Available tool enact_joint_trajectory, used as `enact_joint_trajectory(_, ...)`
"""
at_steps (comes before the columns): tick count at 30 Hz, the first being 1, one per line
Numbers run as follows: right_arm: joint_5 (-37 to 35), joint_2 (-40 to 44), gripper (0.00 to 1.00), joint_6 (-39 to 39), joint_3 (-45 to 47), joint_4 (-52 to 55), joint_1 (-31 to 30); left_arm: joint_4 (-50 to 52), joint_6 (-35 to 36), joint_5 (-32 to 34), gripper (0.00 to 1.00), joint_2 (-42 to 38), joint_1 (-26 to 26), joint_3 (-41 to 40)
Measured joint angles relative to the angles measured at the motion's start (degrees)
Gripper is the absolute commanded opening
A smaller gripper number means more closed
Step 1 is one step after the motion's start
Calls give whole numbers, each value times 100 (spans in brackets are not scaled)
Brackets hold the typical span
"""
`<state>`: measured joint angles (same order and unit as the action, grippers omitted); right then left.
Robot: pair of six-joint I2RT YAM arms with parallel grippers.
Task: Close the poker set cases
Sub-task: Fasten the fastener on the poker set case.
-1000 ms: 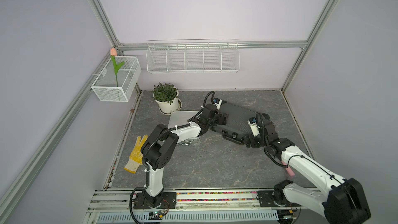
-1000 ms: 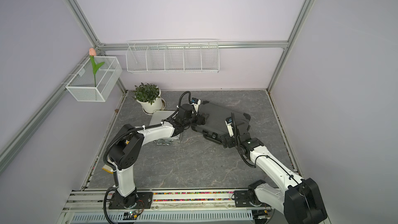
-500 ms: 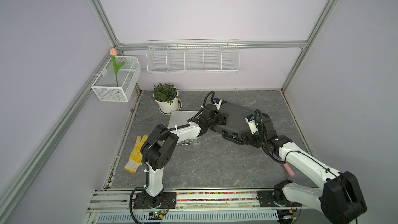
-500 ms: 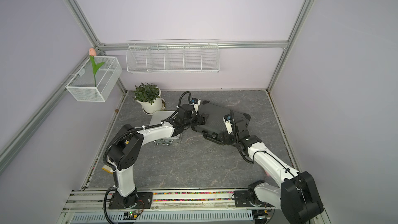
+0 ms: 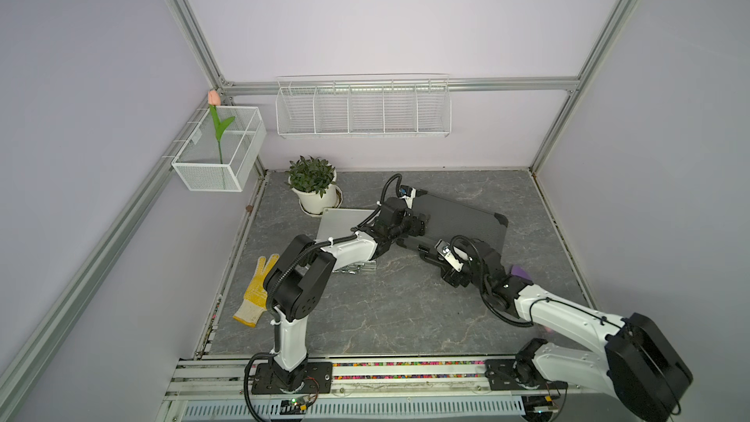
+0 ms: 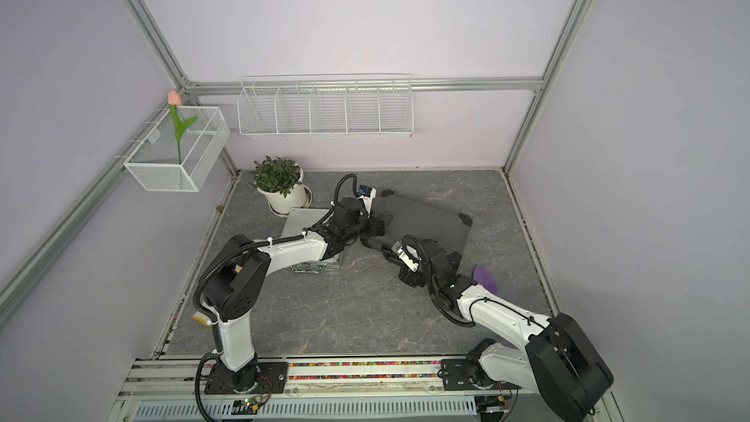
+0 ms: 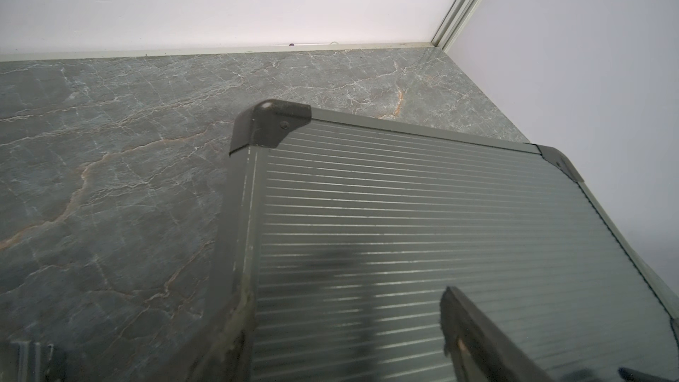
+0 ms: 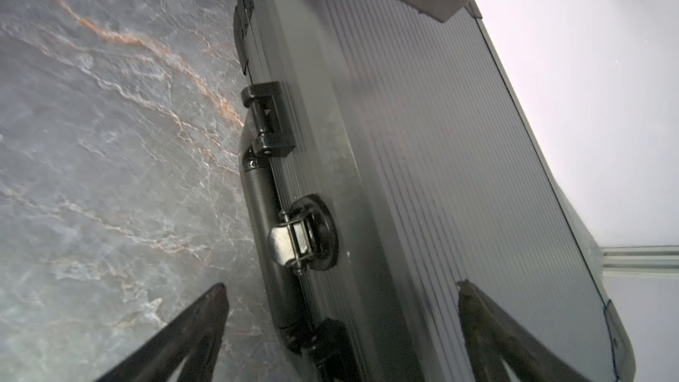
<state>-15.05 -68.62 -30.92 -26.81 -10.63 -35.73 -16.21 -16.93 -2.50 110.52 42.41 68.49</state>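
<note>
The dark grey case (image 5: 462, 224) lies shut near the counter's (image 5: 365, 318) back edge; the silver case (image 5: 341, 223) lies just beside it, shut, by the plant pot (image 5: 314, 198). The left pincer (image 5: 420, 226) rests spread on the dark lid; the right pincer (image 8: 341, 328) straddles its handle edge, spread, pinching nothing.

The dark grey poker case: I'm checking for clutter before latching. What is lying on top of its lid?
The ribbed lid of the dark grey poker case carries no loose items. The left end effector reaches over its near corner, hiding that patch; contact is unclear.
</note>
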Motion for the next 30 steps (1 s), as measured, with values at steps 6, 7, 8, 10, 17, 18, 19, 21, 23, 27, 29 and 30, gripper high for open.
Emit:
enact_joint_trajectory(6,-83,-326,99,-662,127,-833,-44,-85,0,-22,82,-7,-7,-48)
enact_joint_trajectory(7,-101,-396,99,-769,155,-1005,-50,-96,0,-31,82,-7,-9,-55)
enact_joint_trajectory(8,-122,-468,99,-868,179,-1154,-57,-105,-2,-42,82,-7,-15,-59)
enact_joint_trajectory(10,-168,-638,99,-1058,208,-1392,-81,-120,-2,-57,82,-7,-20,-66)
enact_joint_trajectory(17,-330,-1231,97,-1486,205,-1982,-129,-184,-4,-109,82,-13,-42,-105)
enact_joint_trajectory(18,-365,-1285,96,-1515,205,-2059,-129,-190,-4,-116,82,-15,-42,-111)
enact_joint_trajectory(19,-428,-1349,96,-1556,205,-2151,-129,-199,-4,-122,82,-17,-42,-120)
enact_joint_trajectory(21,-522,-1440,95,-1591,195,-2291,-131,-208,-4,-122,82,-26,-52,-131)
enact_joint_trajectory(23,-597,-1495,94,-1620,164,-2323,-149,-205,-4,-125,82,-33,-68,-138)
enact_joint_trajectory(27,-629,-1502,90,-1631,131,-2240,-155,-168,-15,-63,82,-37,-114,-138)
enact_joint_trajectory(29,-621,-1484,88,-1657,81,-2122,-160,129,-63,26,82,-13,-214,-234)
enact_joint_trajectory(30,-601,-1462,86,-1663,61,-2061,-162,76,-168,-50,82,13,-264,-319)
